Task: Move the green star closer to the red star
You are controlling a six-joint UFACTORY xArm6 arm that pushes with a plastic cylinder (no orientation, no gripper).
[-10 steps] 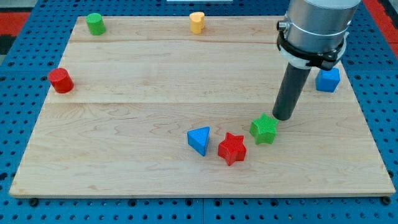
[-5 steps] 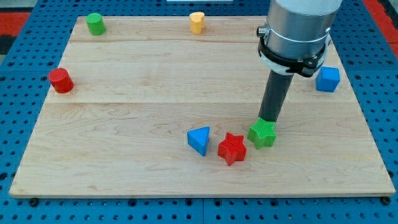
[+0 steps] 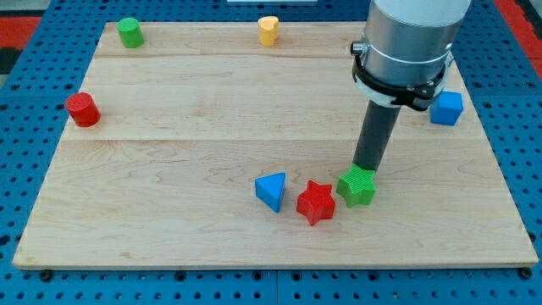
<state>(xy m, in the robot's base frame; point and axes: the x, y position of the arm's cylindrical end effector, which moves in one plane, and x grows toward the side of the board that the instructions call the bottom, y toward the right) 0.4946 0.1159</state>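
Note:
The green star [image 3: 357,185] lies low on the board, right of centre. The red star [image 3: 316,202] lies just to its lower left, with a very small gap or light contact between them. My tip [image 3: 365,167] rests against the top edge of the green star, on its upper side. The dark rod rises from there to the grey arm body at the view's top right.
A blue triangle [image 3: 272,191] lies left of the red star. A blue cube [image 3: 446,108] sits at the right edge. A red cylinder [image 3: 83,110] is at the left, a green cylinder [image 3: 129,32] at top left, a yellow block [image 3: 268,30] at top centre.
My tip moved left and down to the green star's upper edge. The green star slid slightly left and down toward the red star.

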